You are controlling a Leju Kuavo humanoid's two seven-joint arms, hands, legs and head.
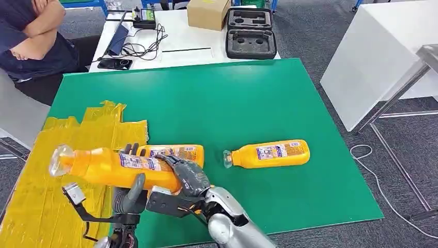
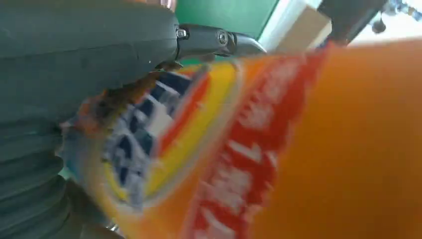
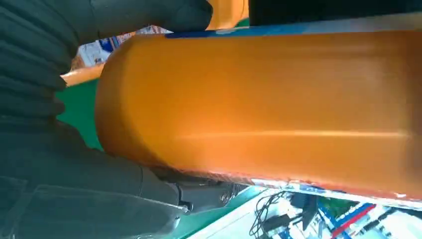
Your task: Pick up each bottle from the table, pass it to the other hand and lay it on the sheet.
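Note:
An orange bottle [image 1: 106,168] with a clear cap hangs level above the near left of the green table [image 1: 248,98], its cap end over the yellow sheet [image 1: 77,129]. My right hand [image 1: 188,178] grips its base end. My left hand [image 1: 131,194] wraps its middle from below, fingers behind it and thumb in front. In the left wrist view the label of the bottle [image 2: 298,149] sits against my left hand [image 2: 74,59]. In the right wrist view my right hand [image 3: 59,164] closes round the bottle [image 3: 273,109]. A second bottle [image 1: 178,152] lies just behind the held one, and a third bottle [image 1: 271,153] lies to the right.
A person [image 1: 31,36] sits with folded arms at the far left. Behind the green table, a white table [image 1: 175,41] carries cables, a phone, a cardboard box [image 1: 207,13] and an open black case [image 1: 250,32]. Another white table [image 1: 382,51] stands at the right.

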